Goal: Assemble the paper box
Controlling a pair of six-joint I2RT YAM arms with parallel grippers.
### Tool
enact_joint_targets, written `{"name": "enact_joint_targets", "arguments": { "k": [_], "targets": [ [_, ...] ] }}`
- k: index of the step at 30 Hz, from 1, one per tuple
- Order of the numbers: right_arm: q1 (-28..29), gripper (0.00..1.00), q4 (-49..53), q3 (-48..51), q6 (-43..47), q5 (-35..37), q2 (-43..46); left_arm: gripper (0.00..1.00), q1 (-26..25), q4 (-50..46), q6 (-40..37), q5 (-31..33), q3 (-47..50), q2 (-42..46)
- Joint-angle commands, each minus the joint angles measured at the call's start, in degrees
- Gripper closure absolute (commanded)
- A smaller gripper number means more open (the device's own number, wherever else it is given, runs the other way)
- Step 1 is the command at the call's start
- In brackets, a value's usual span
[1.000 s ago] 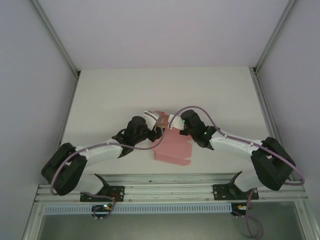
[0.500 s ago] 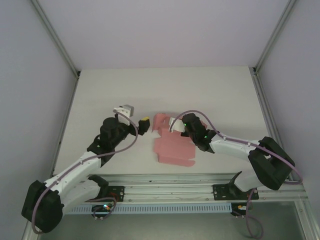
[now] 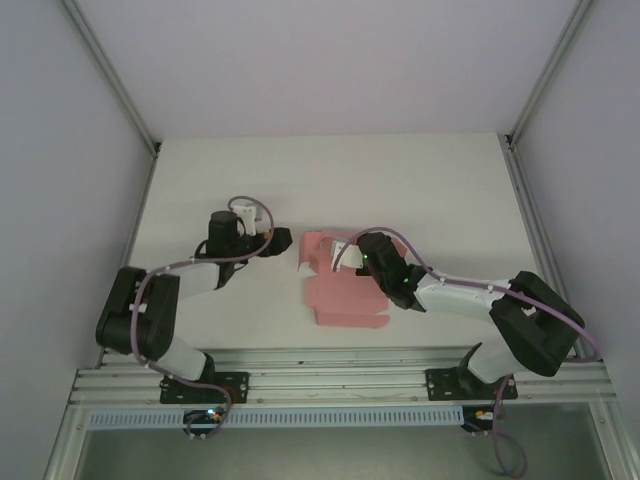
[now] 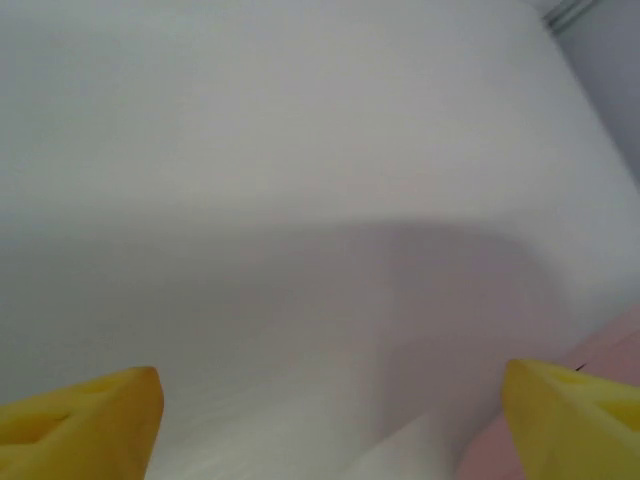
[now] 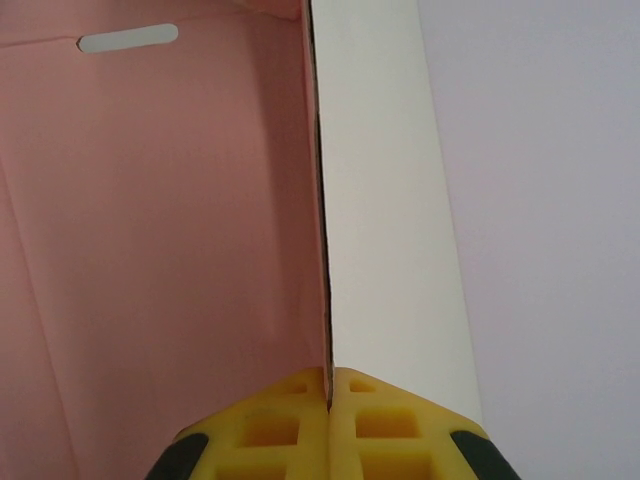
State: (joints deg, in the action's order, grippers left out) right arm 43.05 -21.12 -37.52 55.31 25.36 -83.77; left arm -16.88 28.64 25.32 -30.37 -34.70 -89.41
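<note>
The paper box is a pink card sheet lying partly folded on the white table, one flap raised at its far left corner. My right gripper is shut on the box's raised far side. In the right wrist view its yellow pads pinch the card's thin edge, with the pink face on the left and the white table on the right. My left gripper stands open just left of the box, not touching it. Its yellow fingertips are wide apart over bare table, with a bit of pink card at the right edge.
The white table stretches back to the rear wall. Metal frame posts run along both sides. The aluminium rail with the arm bases is at the near edge.
My left gripper has let go near the raised flap, opened and pulled back to the left, the arm folding in. My right gripper has kept its grip and stayed in place.
</note>
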Motion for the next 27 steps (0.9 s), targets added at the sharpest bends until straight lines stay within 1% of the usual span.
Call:
{"name": "enact_joint_targets", "arguments": {
  "k": [1,2,4,6,11,15,16,20,24,25,27],
  "targets": [
    [0.72,1.0,-1.35,-0.49,-1.78,2.41,-1.13,0.17,-0.58,13.05,2.78,-14.97,-1.94,-3.85],
    [0.81,1.0,-1.8,-0.45,-1.86,2.79,-1.21,0.19,-0.63,17.03,3.68,-17.42,-1.25,-4.93],
    [0.85,1.0,-2.53,-0.22,-1.8,3.31,-1.22,0.2,-0.58,22.09,5.2,-19.53,-0.39,-6.77],
    [0.88,1.0,-2.79,-0.11,-1.71,3.47,-1.07,0.2,-0.64,23.06,5.9,-20.98,-0.44,-7.89],
    [0.89,1.0,-1.74,-0.47,-1.78,3.19,-0.7,0.29,-2.27,22.38,4.4,-21.52,-0.2,-8.59],
    [0.9,1.0,-2.11,-0.34,-2.26,2.94,-0.37,0.38,-3.8,17.79,1.84,-21.2,-1.35,-8.5],
    [0.85,1.0,-2.11,-0.27,-2.46,2.77,-0.23,0.39,-4.27,15.72,0.65,-20.87,-1.83,-8.42],
    [0.87,1.0,-1.86,-0.23,-3.31,2.24,0.33,0.4,-5.7,10.29,-3.28,-17.95,-2.2,-7.31],
    [0.84,1.0,-1.01,-0.1,-3.87,1.8,0.44,0.4,-6.68,3.94,-8.15,-13.13,-2.46,-5.56],
    [0.89,1.0,-0.79,-0.11,-3.89,1.71,0.37,0.4,-8.43,2.64,-9.06,-11.84,-2.71,-5.19],
    [1.07,1.0,-0.79,0.14,-3.69,1.79,0.3,0.42,-9.52,-0.06,-10.82,-10.05,-3.23,-4.49]
  ]
}}
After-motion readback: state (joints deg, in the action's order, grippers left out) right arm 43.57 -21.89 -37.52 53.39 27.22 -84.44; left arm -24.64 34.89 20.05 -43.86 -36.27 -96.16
